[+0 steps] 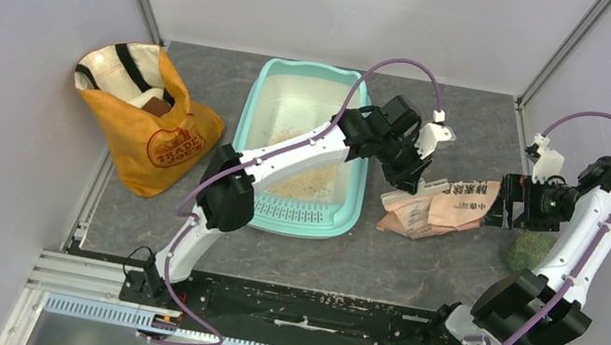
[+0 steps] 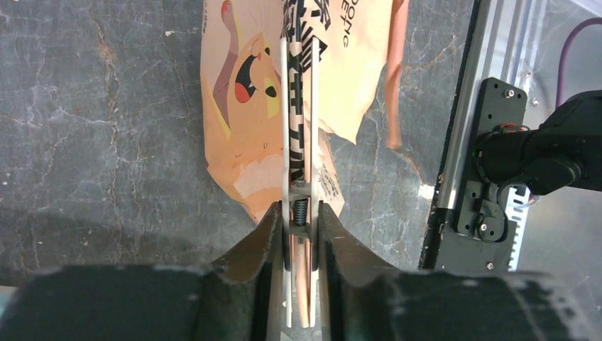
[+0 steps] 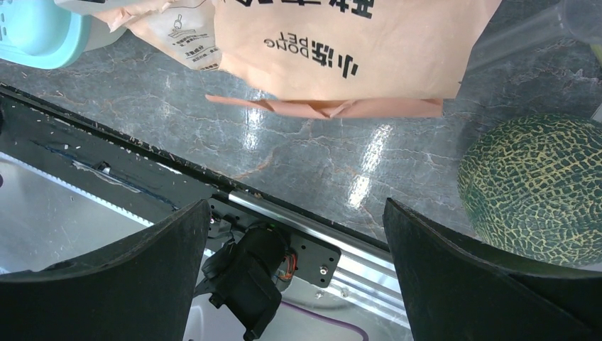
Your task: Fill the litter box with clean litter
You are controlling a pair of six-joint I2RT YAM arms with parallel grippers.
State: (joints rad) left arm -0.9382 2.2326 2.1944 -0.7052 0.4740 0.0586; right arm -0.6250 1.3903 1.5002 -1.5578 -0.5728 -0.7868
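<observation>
On the desk [image 1: 418, 268] stand one cloth bag, one tray, one paper bag and one melon, with two arms over them.

Far left sits the orange-yellow bag [image 1: 145, 120] with black straps. Its mouth is open, and what is inside cannot be made out.

Just beside it on the right lies the litter box [image 1: 247, 115], its slotted end toward the arm bases. It holds the clean litter [image 1: 309, 183], a tan patch in the near half, while the far half shows mostly pale floor. The left arm [image 1: 286, 155] crosses above the box and hides part of the heap.

Right of the box, the left claw [image 1: 410, 177] is clamped on a pale clip on the crumpled paper bag [image 1: 443, 206], whose printed side faces up. The left wrist view shows the clip pinched between both fingers [image 2: 266, 241].

The right claw [image 1: 509, 208] is at the bag's right end with its fingers [image 3: 142, 270] spread wide and nothing between them.

Farthest right, the netted green melon [image 1: 529, 252] rests on the desk, near the right arm.
</observation>
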